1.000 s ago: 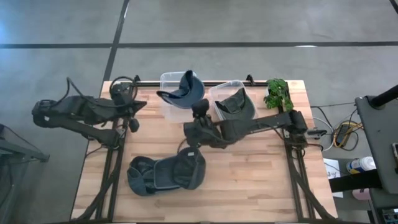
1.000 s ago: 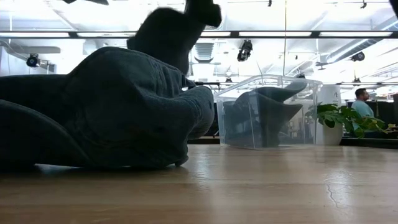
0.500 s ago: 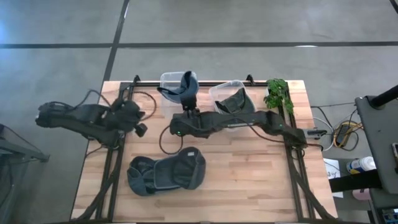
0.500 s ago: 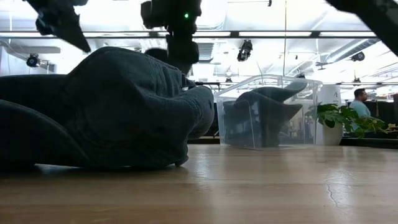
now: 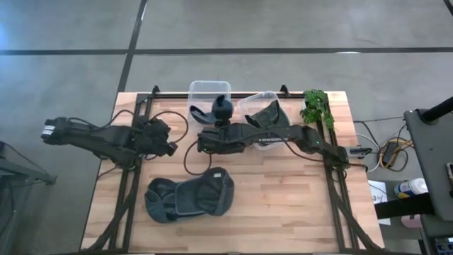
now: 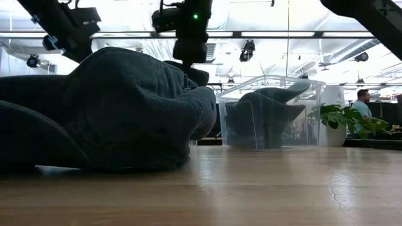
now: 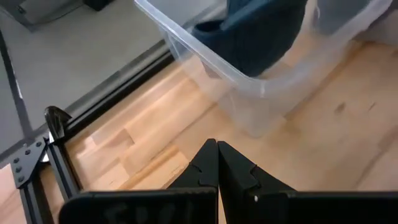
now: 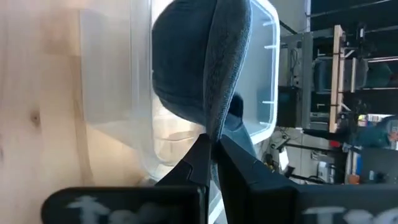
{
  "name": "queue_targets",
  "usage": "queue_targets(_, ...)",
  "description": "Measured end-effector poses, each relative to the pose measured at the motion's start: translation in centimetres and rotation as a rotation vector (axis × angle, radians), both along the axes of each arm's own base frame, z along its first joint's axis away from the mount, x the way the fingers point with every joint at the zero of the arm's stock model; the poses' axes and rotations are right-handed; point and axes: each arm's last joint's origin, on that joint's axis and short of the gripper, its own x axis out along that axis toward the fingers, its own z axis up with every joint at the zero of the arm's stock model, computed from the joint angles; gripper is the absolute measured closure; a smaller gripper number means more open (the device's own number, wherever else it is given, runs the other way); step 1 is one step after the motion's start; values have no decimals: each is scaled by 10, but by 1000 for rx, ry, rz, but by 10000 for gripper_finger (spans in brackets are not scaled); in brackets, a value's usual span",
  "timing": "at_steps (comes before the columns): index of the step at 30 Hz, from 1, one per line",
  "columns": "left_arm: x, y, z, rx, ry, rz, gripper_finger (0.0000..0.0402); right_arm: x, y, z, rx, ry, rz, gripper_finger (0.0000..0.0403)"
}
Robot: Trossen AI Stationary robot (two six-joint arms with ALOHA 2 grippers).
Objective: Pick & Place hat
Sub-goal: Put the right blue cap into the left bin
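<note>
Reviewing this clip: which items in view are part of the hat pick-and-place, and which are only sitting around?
In the job:
- dark blue fabric hat, pinched by the right gripper over the clear plastic bin
- dark grey hats lying on the wooden table
- second clear bin holding a hat

Lying about:
- green potted plant
- left gripper, shut, empty

We see our left gripper (image 7: 217,163) with its two dark fingers (image 7: 202,168) pressed together, tips meeting above the wooden table (image 7: 348,143). Just beyond them sits a clear plastic bin (image 7: 249,81) holding a dark blue hat (image 7: 261,31). A black metal frame rail (image 7: 93,93) runs along the table's edge, grey floor (image 7: 81,43) beyond.
</note>
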Motion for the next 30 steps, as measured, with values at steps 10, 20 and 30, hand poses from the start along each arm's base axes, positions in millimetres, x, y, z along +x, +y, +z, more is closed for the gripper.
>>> queue_targets(10, 12, 0, -5, -17, -37, -2, 402, 6, -2, 0, 180, -69, 46, 357)
queue_targets(20, 13, -1, -5, -27, -57, 12, 402, 13, -7, 6, 169, -137, 84, 243)
queue_targets(30, 16, 4, -7, 48, -20, 49, 402, 9, 1, 33, 236, -343, 43, 209)
